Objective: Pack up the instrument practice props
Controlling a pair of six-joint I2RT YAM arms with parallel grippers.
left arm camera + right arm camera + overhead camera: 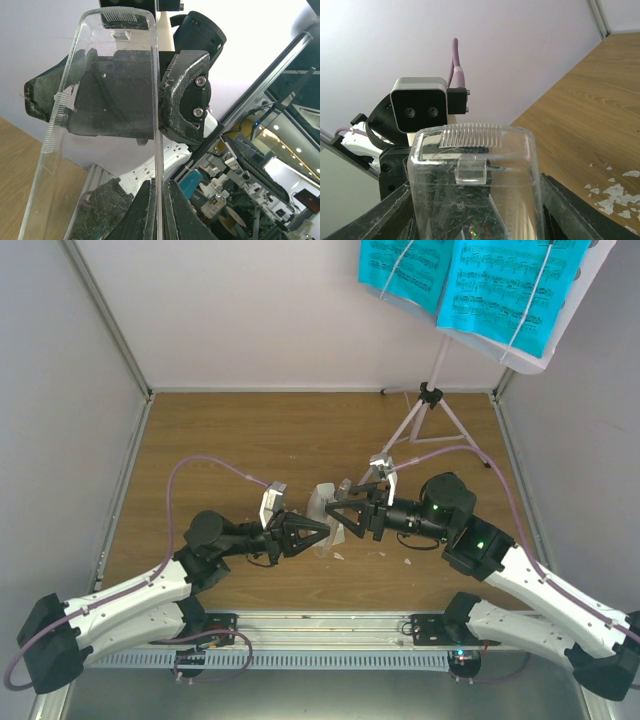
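Note:
A clear plastic case (322, 502) with a ribbed tab hangs between my two grippers at the table's middle. My left gripper (318, 530) is shut on one thin wall of that case (156, 150), both fingers (182, 215) pinching the edge. My right gripper (476, 200) faces it, with its fingers (565, 205) close against both sides of the case (475, 150); I cannot make out contact. The pale-lilac music stand (430, 400) stands upright at the back right. It carries the cyan sheet-music pages (500, 285).
White crumbs (615, 192) lie scattered on the wooden table (230, 430) near the grippers. The stand's tripod legs (405, 430) spread just behind my right arm. Walls close in the left, back and right sides.

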